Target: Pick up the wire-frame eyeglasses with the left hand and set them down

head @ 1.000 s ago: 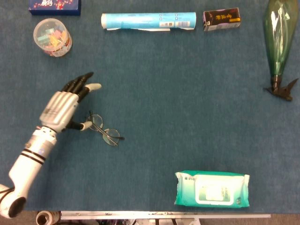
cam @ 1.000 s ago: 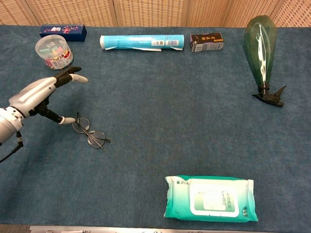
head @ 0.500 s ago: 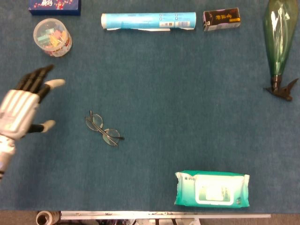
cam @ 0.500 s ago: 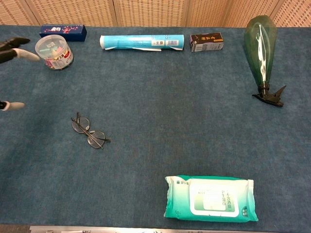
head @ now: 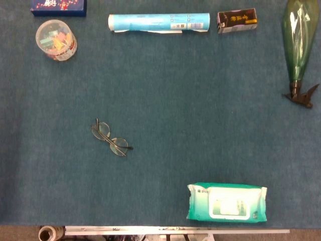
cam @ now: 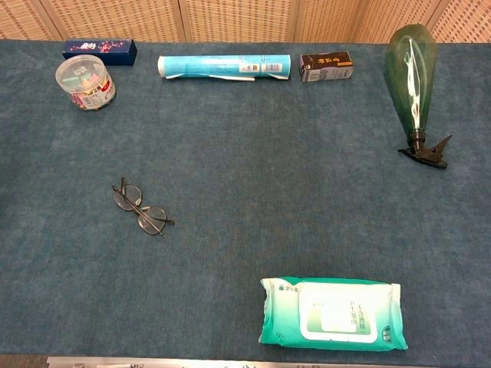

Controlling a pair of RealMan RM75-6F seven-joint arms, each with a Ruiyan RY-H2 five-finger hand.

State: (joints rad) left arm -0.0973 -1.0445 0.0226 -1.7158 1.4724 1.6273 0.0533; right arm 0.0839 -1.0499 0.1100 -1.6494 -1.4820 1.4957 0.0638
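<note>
The wire-frame eyeglasses (head: 111, 138) lie folded on the blue table cloth, left of centre; the chest view shows the same eyeglasses (cam: 140, 208) resting flat. Nothing touches them. Neither hand appears in the head view or the chest view.
A clear tub of coloured clips (head: 55, 40) stands at the back left, with a dark blue box (head: 58, 6) behind it. A light blue tube (head: 158, 22) and a small dark box (head: 236, 20) lie along the back. A green spray bottle (head: 297, 45) lies at right. A wet-wipes pack (head: 226, 202) sits near the front edge.
The left hand, which was beside the eyeglasses with fingers spread, drew back to the left and left both views. The eyeglasses stayed in place.
</note>
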